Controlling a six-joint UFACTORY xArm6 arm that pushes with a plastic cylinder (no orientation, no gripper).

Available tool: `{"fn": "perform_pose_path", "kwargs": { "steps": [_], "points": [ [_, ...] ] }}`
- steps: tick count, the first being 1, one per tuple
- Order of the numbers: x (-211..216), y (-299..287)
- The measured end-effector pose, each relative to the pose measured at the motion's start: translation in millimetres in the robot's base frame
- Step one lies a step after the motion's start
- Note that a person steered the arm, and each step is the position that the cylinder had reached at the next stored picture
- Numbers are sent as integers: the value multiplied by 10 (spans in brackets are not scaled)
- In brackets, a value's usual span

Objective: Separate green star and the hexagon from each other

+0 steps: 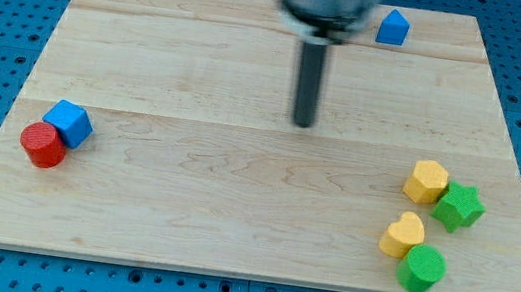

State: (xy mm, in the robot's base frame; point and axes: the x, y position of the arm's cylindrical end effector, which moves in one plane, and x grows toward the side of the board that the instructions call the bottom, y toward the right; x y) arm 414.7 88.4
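Note:
The green star lies near the board's right edge, touching the yellow hexagon on its upper left. My tip is near the middle of the board, well to the left of and above both blocks, touching no block.
A yellow heart and a green cylinder sit just below the star and hexagon. A blue cube and a red cylinder touch at the left. A blue block sits at the top. The wooden board lies on blue pegboard.

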Motion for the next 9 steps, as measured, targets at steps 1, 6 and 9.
{"fn": "perform_pose_path", "kwargs": {
  "steps": [1,6,9],
  "points": [
    [-27,1070],
    [1038,594],
    [746,709]
  ]
}}
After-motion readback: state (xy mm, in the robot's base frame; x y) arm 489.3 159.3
